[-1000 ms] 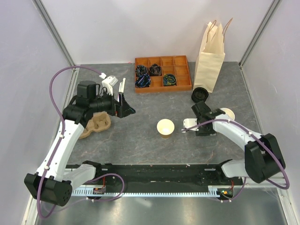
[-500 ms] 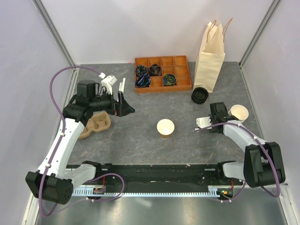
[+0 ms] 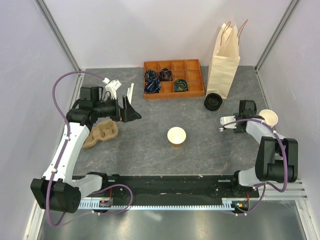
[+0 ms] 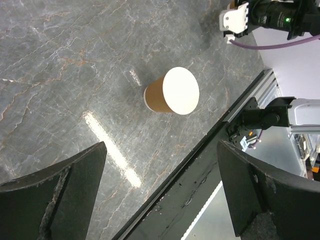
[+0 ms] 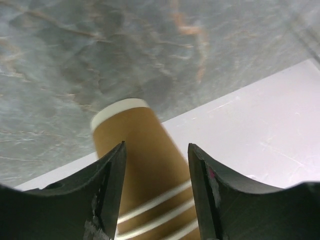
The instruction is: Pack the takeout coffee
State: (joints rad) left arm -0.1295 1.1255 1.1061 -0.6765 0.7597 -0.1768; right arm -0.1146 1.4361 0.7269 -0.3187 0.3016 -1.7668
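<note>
At back right of the counter (image 3: pixel 150 150), a stack of black lids stands, just in front of the paper bag (image 3: pixel 223 62) and right of the orange tray (image 3: pixel 192 75). It is well apart from the left fingers (image 4: pixel 65 190), which are spread wide open at far left above the cup carrier (image 3: pixel 102 132). Right fingers (image 5: pixel 105 200) are clamped on a lidless paper cup (image 5: pixel 145 150) at the counter's right edge by the wall, near the lids but apart; bare counter lies in front of the lids, between them and the second lidless cup (image 3: pixel 176 136) mid-counter.
</note>
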